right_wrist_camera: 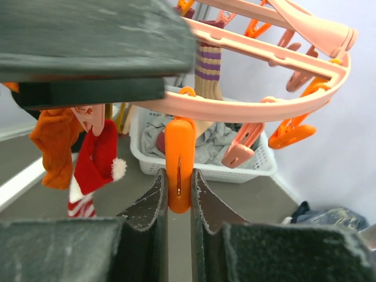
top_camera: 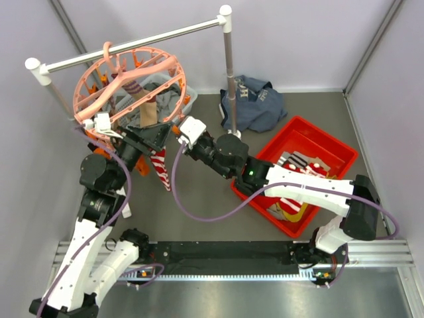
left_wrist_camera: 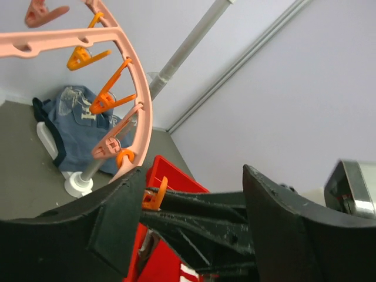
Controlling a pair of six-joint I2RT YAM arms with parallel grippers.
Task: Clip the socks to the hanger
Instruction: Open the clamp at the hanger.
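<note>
At the near rim of the hanger (top_camera: 84, 96), which hangs by its hook from the rail (top_camera: 172, 33), both grippers meet. From above they are a dark tangle and their jaws cannot be read; the wrist views settle it. The right gripper (right_wrist_camera: 178, 183) is pinched onto an orange peg (right_wrist_camera: 179, 150) that dangles from the ring, with a finger pressed to each side of it. The left gripper (left_wrist_camera: 194, 176) stands wide apart and grips nothing; the right arm's black fingers show in the gap. A striped sock (top_camera: 160, 167) hangs just below the two grippers in the top view. The right wrist view shows it as red with a white tuft, hanging under a pink peg (right_wrist_camera: 91, 117), with an orange sock (right_wrist_camera: 54, 144) beside it and a purple-banded sock (right_wrist_camera: 207, 64) farther back. The top view shows more socks (top_camera: 301, 165) lying in the red bin (top_camera: 324, 134) to the right, well apart from the hanger. A white basket (right_wrist_camera: 202, 170) of laundry sits behind the ring, and a navy garment (left_wrist_camera: 76, 120) lies at the foot of the rail's post.
</note>
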